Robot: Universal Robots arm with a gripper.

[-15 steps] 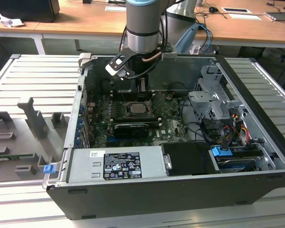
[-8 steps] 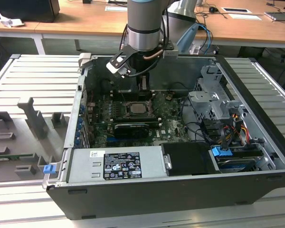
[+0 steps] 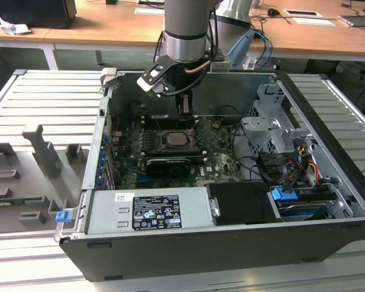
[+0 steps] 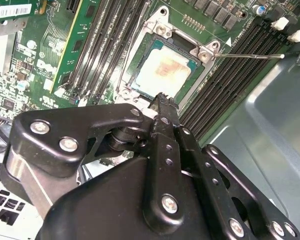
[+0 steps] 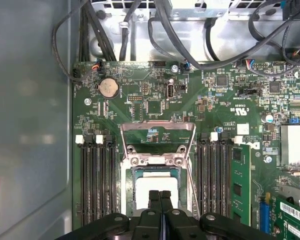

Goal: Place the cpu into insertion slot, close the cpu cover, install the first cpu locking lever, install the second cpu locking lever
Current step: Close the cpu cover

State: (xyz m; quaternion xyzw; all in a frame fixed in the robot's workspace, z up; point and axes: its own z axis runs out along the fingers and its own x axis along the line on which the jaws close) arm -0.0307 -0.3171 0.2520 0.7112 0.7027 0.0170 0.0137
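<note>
— What does the exterior view give?

— The arm stands over the open computer case. The gripper hangs low over the motherboard, and the cpu lies in its socket just below the fingertips.

— And the second wrist view?

— The two fingers are pressed together, with nothing between them. The cpu sits flat in the socket, right beyond the tip of the gripper. One thin locking lever stands free, off to the side of the gripper and not hooked down.

— The first wrist view?

— The gripper, fingers together, is over the near edge of the cpu. The cpu cover is beyond the chip, open and tipped away from the socket, so the green board shows through its square opening.

— Which step is this?

— I judge that the placing is done and the closing of the cover is in hand. It calls for the joined fingertips to reach past the chip and bring the frame down over it, without catching the free lever.
</note>
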